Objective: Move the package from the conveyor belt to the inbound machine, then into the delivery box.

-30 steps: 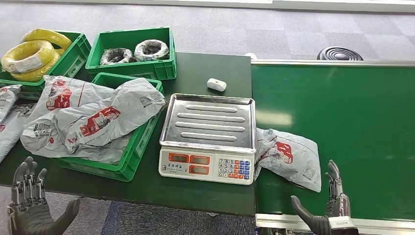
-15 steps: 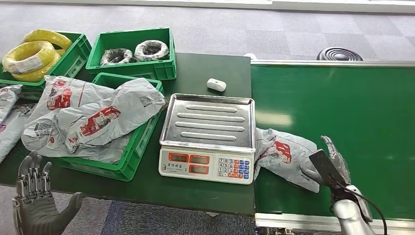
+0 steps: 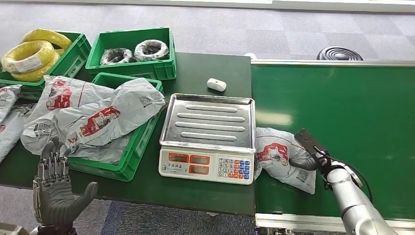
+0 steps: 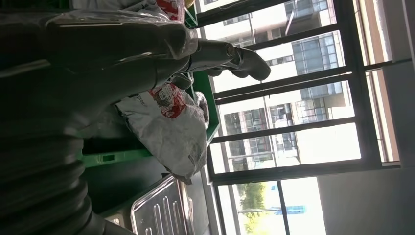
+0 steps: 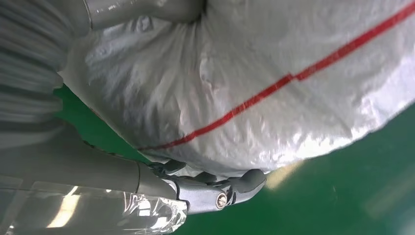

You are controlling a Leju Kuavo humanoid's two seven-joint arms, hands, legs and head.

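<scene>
At far left of head view, L hand [image 3: 55, 196] is held upright at the near table edge, palm forward, fingers spread, holding nothing; prob. parked clear while the R arm works. Above it, a green crate [image 3: 128, 156] heaped w/ grey mailer bags [image 3: 93, 117]: judged to be the delivery box, since bags pile there. Behind, two more crates: yellow cable coils [image 3: 30, 56] in one, dark wire coils [image 3: 134, 51] in the other. Small white device [image 3: 216, 84] lies on the table behind the scale.

Centre: weighing scale [image 3: 208, 137], steel pan bare, keypad facing the robot; likely the inbound machine, set right at the belt edge so a package needs only a short lift across.

Right: package [image 3: 279, 156], grey mailer w/ red print, lies on the green conveyor belt [image 3: 342, 107], its end touching or just beside the scale's side; can't tell which. R hand [image 3: 308, 155] sits on the package's far end, fingers around it, black pad on the hand's back upward.

R wrist view adds what head view lacks: thumb [image 5: 147, 12] on one face of the bag and fingertips [image 5: 235, 188] hooked under the other, film bunched between, so grasping it. Bag looks still grounded on the belt; lift not yet begun, by judgement. L wrist view shows L thumb [image 4: 230, 54] extended free, bags and scale pan beyond.
</scene>
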